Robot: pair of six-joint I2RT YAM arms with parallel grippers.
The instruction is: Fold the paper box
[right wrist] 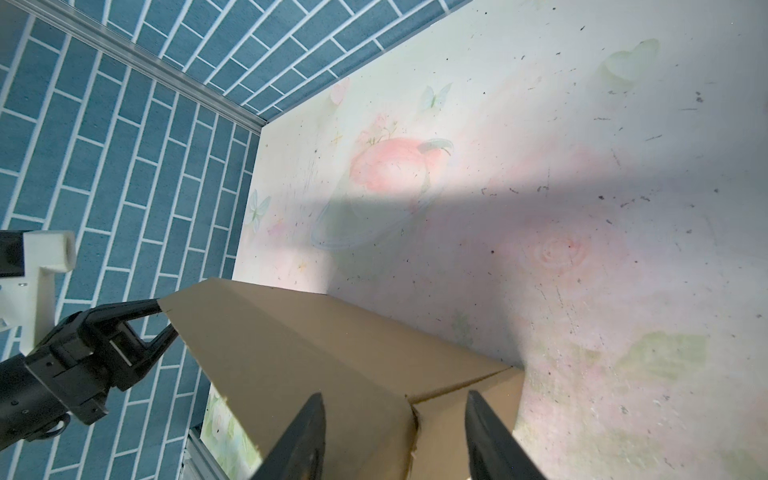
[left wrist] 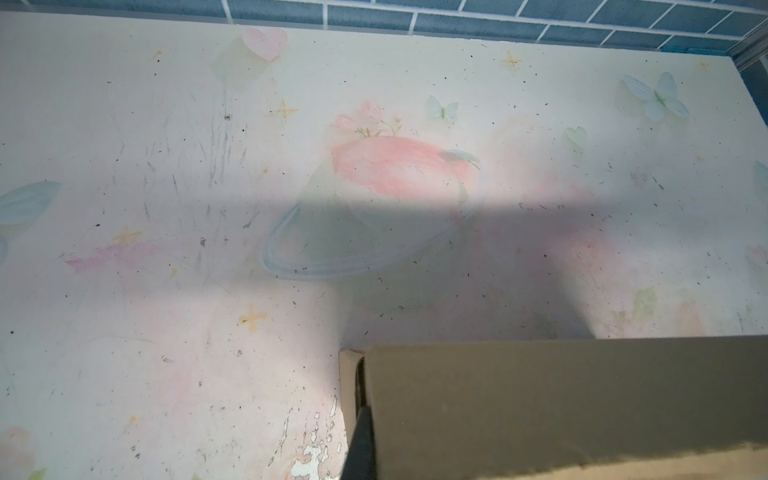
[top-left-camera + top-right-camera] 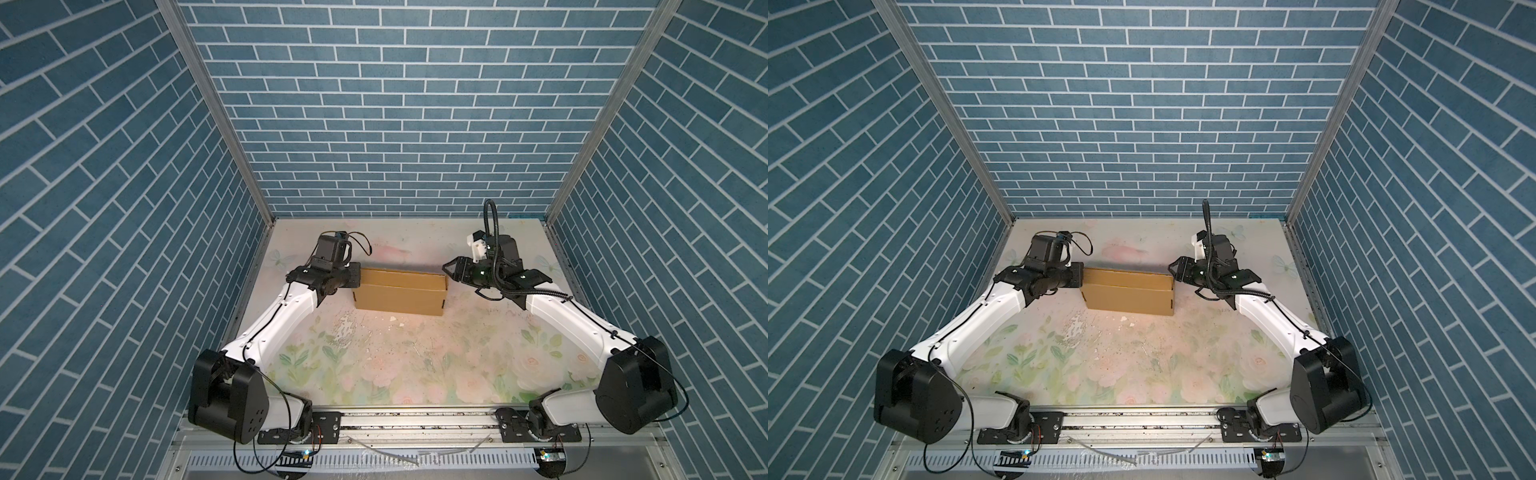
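Paper box (image 3: 401,297) sits toward the rear middle of the floral table (image 3: 415,365), its long side facing the front, with both arms reaching in from either end. In both top views it reads as a closed brown block with a crease running along its length and small tabs poking out at the lower end corners. The left gripper (image 3: 355,278) presses against its left end with the jaws drawn narrow; in the left wrist view one dark finger (image 2: 359,440) is wedged between a thin end flap (image 2: 347,386) and the broad top panel, so the jaws pinch cardboard there. The right gripper (image 3: 448,272) sits just beside the right end, jaws apart and holding nothing; its fingers (image 1: 303,432) frame that end's upper corner in the right wrist view. Just in front of the cardboard lie a patch of peeled surface (image 3: 345,330) and a few white scraps (image 3: 392,319). A black cable (image 3: 492,224) loops up above the right wrist. Blue brick-patterned walls (image 3: 395,124) close in three sides, and a metal rail (image 3: 415,419) runs along the front edge.
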